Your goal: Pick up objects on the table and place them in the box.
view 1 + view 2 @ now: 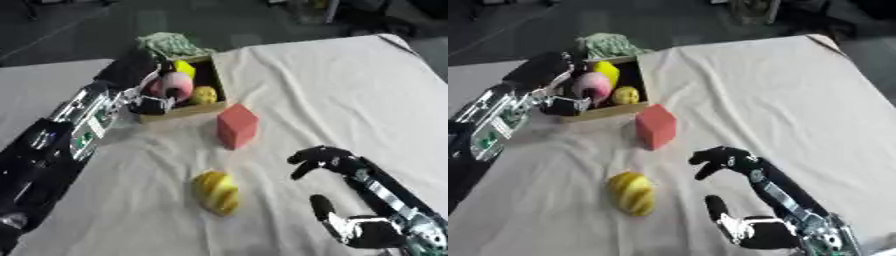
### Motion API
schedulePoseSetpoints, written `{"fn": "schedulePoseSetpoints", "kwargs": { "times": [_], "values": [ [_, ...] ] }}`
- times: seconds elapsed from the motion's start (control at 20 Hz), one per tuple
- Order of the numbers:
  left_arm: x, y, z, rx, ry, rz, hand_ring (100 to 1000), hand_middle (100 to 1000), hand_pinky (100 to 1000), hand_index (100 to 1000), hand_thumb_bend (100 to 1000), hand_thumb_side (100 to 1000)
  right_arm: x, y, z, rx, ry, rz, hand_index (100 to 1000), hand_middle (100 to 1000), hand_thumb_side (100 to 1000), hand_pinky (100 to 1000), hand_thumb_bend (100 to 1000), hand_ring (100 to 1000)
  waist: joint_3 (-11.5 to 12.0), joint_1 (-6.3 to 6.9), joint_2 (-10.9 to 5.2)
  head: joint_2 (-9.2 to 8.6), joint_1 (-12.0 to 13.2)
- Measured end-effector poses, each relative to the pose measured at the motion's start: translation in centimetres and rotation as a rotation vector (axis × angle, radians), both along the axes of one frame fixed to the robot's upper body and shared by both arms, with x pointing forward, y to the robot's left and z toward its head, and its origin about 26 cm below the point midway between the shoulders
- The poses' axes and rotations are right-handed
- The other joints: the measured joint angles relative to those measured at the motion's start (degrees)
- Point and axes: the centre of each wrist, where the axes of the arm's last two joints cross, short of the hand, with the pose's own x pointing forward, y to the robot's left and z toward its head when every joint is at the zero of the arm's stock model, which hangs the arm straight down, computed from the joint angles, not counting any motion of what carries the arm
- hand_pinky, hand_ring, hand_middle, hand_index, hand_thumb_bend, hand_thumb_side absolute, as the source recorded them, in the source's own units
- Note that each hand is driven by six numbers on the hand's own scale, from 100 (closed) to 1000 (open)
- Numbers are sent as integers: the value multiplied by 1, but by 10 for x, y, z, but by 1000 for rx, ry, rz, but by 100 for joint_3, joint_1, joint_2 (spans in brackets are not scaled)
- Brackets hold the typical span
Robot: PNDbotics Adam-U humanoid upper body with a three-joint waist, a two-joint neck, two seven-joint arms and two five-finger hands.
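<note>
a white cloth [332,85] covers the bench. at its far left stands the box [214,80], a shallow cardboard one. inside lie a round pink thing [175,86], a small round yellow thing [203,95] to its right, and a bright yellow-green thing [185,67] at the far side. a green-and-white patterned thing [173,45] sits just beyond the box's far edge.

the left hand [144,92] reaches in from the left and is over the box's left side, right at the pink thing. its fingers seem curled about that thing, but the view is too blurred to be sure, so i cannot tell whether it grips.

on the cloth just near and right of the box stands a red block [236,126], upright, apart from the box. nearer still, about mid-bench, lies a yellow striped bread roll, well apart from the block.

the right hand [750,230] shows at the near right corner, held open above the cloth with its thumb up and its fingers [719,160] arched out toward the left, holding nothing. it is near the bread roll but not touching it.
</note>
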Motion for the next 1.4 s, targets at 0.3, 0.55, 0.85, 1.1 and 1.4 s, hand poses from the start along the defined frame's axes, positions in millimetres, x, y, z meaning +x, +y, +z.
{"fn": "schedulePoseSetpoints", "kwargs": {
  "times": [0.3, 0.55, 0.85, 1.1, 1.4],
  "values": [
    [2, -1, -4, -3, -19, 54, 719, 703, 779, 868, 100, 252, 1, 3, 2, 5, -2, 14, 910, 785, 436, 696, 100, 680, -35, -1, 31, 0, 18],
    [4, -2, -13, 57, 30, 68, 776, 782, 823, 935, 100, 266, 1, 3, 2, 5, -1, 15, 910, 784, 436, 696, 100, 680, -42, -1, 40, 0, 30],
    [6, 0, -15, 148, 99, 78, 794, 806, 837, 950, 127, 278, 1, 3, 2, 5, -3, 16, 910, 784, 436, 696, 100, 679, -42, -1, 41, 0, 30],
    [4, -2, -11, 173, 112, 82, 809, 826, 851, 961, 135, 275, 1, 3, 2, 5, -3, 15, 910, 783, 436, 696, 100, 679, -26, -1, 41, 0, 24],
    [1, -1, -4, 146, 98, 83, 816, 833, 859, 959, 119, 269, 1, 3, 2, 6, -2, 15, 908, 782, 436, 696, 100, 678, 4, 1, 41, 0, -15]
  ]
}}
